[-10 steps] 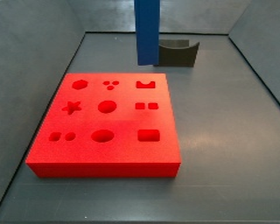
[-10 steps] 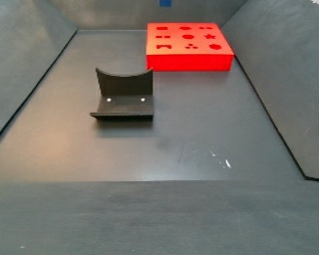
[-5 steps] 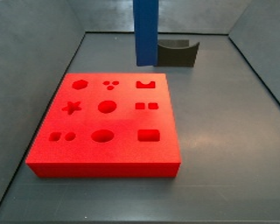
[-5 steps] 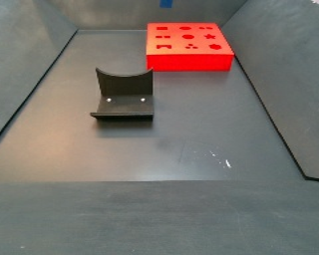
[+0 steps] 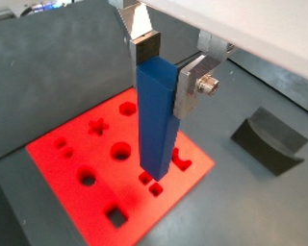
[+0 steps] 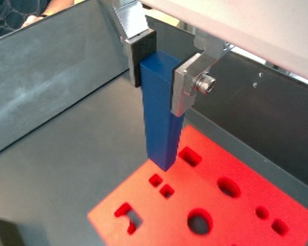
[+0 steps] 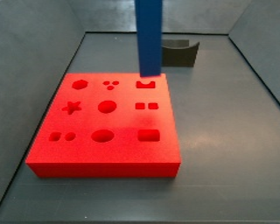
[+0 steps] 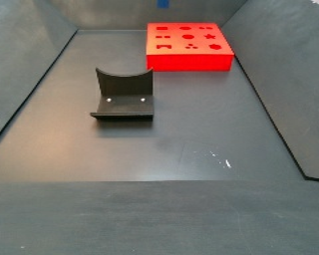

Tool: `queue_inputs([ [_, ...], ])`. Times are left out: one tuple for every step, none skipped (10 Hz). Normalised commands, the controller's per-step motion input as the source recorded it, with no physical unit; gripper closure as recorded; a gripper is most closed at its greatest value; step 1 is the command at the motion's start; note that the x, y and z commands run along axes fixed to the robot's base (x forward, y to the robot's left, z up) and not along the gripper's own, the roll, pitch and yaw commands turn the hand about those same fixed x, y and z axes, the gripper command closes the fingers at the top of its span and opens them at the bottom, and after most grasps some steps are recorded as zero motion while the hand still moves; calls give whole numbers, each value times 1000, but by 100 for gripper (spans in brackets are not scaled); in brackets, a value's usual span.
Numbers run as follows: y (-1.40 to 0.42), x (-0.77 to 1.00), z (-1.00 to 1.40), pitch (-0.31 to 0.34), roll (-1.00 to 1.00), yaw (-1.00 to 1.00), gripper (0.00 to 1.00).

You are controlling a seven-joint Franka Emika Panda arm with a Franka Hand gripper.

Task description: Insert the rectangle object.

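Note:
My gripper (image 5: 164, 58) is shut on the top of the rectangle object, a tall blue bar (image 5: 154, 125), and holds it upright; both wrist views show it (image 6: 161, 115) between the silver fingers (image 6: 189, 82). It hangs above the red board (image 7: 108, 131), which has several shaped holes. In a side view the bar (image 7: 149, 35) ends just above the board's far edge, near the notched hole (image 7: 146, 84). The rectangular hole (image 7: 149, 135) lies at the board's near right. The gripper itself is out of both side views.
The dark fixture (image 7: 180, 51) stands on the floor behind the board and shows in a side view (image 8: 123, 95) and a wrist view (image 5: 272, 142). Grey walls enclose the dark floor (image 8: 175, 169). The board (image 8: 189, 45) sits close to a side wall.
The blue bar has come down a little and moved slightly toward the board; its lower end is now close above the board's far edge. Board and fixture have not moved.

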Motion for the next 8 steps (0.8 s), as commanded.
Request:
queue_inputs([
  [-926,466,-126,-53,156,0,100],
  [-920,500,-186,-39,139,0,100],
  [-880,514,-271,-21,139,0,100],
  [-486,431,-274,0,60,-11,100],
  [-71,51,-17,0,0,-14,100],
  [-46,0,-123,0,0,0,100],
  [-26,0,-311,-19,59,0,100],
  [0,-109,-463,-50,100,0,100],
])
